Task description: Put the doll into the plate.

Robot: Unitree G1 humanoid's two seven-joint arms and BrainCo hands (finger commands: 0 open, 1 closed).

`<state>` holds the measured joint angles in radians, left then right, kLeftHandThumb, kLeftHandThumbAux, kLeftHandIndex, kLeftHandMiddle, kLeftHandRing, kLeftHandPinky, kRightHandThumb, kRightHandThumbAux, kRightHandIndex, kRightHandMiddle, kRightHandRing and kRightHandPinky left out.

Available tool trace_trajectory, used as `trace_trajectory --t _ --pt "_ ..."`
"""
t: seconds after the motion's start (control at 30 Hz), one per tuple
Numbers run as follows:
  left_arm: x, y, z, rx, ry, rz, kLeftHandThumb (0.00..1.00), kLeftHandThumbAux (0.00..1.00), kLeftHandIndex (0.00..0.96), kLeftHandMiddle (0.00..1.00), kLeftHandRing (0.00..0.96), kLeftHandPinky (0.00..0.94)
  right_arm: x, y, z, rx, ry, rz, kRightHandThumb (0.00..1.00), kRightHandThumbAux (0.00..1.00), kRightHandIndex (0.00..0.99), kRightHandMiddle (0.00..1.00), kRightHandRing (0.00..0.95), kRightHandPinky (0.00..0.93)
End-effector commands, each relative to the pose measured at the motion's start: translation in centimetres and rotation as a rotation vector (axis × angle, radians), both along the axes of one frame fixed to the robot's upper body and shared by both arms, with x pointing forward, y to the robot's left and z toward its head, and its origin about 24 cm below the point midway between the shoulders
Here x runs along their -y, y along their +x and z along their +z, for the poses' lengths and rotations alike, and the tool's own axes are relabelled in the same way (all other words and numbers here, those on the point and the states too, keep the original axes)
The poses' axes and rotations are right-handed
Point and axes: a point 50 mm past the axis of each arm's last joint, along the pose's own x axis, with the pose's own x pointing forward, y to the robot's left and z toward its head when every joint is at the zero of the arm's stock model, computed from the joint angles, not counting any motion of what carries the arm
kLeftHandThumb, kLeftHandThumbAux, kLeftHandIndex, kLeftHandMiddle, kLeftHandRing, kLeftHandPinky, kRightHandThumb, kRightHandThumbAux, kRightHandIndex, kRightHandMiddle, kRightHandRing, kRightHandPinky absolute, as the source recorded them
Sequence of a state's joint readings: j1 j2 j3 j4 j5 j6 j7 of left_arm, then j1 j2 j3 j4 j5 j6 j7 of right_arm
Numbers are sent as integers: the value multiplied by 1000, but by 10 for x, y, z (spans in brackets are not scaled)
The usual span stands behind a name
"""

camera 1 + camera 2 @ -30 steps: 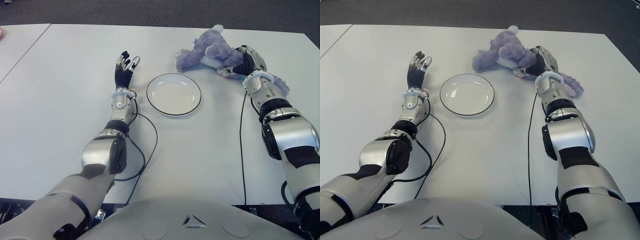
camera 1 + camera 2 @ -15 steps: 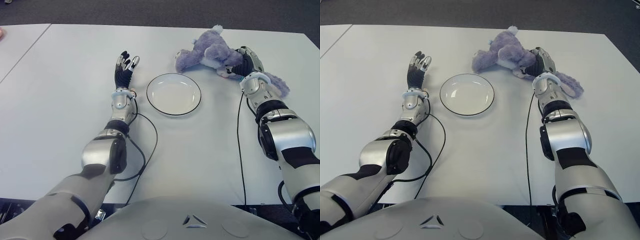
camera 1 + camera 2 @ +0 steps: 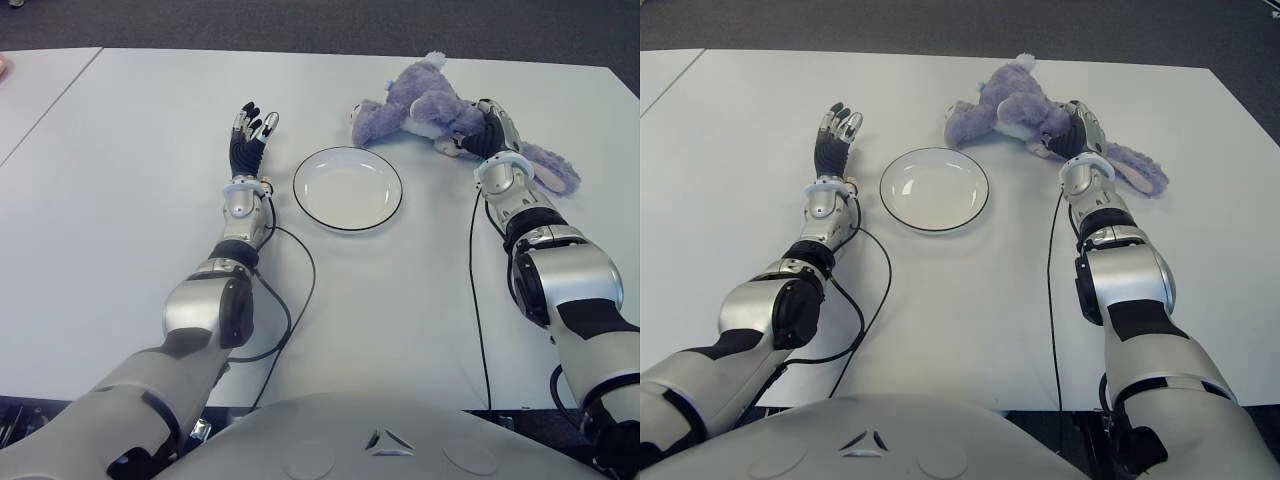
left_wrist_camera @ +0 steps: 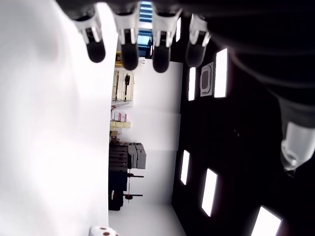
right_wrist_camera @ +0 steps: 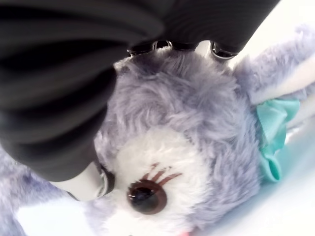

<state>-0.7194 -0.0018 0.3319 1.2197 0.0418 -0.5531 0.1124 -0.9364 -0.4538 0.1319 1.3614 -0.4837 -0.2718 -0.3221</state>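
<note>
1. White table [image 3: 400, 300]: the work surface in front of the robot, carrying every item listed below.
2. Plate [image 3: 347, 188]: a round white dish with a dark rim, upright near the middle of the table, with nothing in it.
3. Doll [image 3: 425, 100]: a purple plush animal with a white face and a teal bow, lying on its side on the table beyond the plate and to its right, apart from the rim. One long purple ear trails to the right, past the right wrist.
4. Right hand [image 3: 487, 128]: at the far right of the table, set on the doll's head end. In the right wrist view the dark palm and fingers [image 5: 74, 162] curl over the plush head [image 5: 187, 147], with fur pressed against them; the doll's eye and white muzzle show just under the thumb. The hand is only starting to close around the doll's head, and the doll's body lies to the hand's left, toward the plate.
5. Left hand [image 3: 248, 130]: idle, showing to the left of the plate and well apart from the doll. Its fingers [image 4: 129, 46] are extended side by side and hold nothing.
6. Black cables [image 3: 290, 300]: one runs along each forearm across the table.
</note>
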Motion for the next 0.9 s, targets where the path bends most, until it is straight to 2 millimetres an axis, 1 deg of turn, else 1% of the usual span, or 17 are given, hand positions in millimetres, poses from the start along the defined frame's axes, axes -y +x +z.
trace_trajectory --t 0.03,0.13,0.17,0.23,0.3,0.33,0.43,0.47,0.5,0.53,0.63,0.73,0.9 --pt "9 -79 -103 -448 -39 9 0 492 124 126 109 93 2 -24 -55 -201 143 -21 774 699 386 486 517 565" --pt "9 -78 -103 -447 -38 6 0 490 123 126 110 94 2 -24 -55 -208 146 -17 820 686 421 487 635 684" --pt "9 -78 -103 -447 -40 4 0 490 123 126 111 94 1 -25 -57 -213 139 -15 824 684 425 487 649 699" --pt "9 -78 -103 -447 -43 3 0 489 122 125 111 94 -1 -26 -60 -218 125 -10 835 681 437 488 724 771" --pt "9 -78 -103 -448 -45 3 0 488 121 125 111 93 -3 -27 -61 -221 116 -4 839 679 441 488 754 798" --pt "9 -78 -103 -449 -46 3 0 489 123 127 112 93 -3 -27 -62 -222 113 -2 842 677 443 523 771 810" --pt "9 -78 -103 -451 -51 5 0 490 127 131 115 95 -4 -28 -63 -226 109 5 845 675 440 544 794 823" --pt "9 -78 -103 -451 -55 6 0 491 128 132 115 93 -4 -28 -63 -226 110 7 817 684 440 603 802 829" --pt "9 -78 -103 -452 -58 7 0 493 129 134 115 89 -4 -27 -63 -226 110 8 776 698 440 692 815 839" --pt "9 -78 -103 -452 -59 7 0 495 130 135 116 87 -4 -27 -63 -226 111 9 750 706 440 749 824 846" --pt "9 -78 -103 -449 -70 7 0 497 125 133 113 84 0 -25 -57 -214 145 16 718 717 440 823 836 846" --pt "9 -78 -103 -448 -76 8 0 499 122 132 113 85 1 -24 -54 -211 173 18 707 721 440 846 838 838" --pt "9 -77 -102 -446 -97 14 0 506 126 137 117 91 3 -24 -53 -203 220 13 703 722 440 854 841 838"
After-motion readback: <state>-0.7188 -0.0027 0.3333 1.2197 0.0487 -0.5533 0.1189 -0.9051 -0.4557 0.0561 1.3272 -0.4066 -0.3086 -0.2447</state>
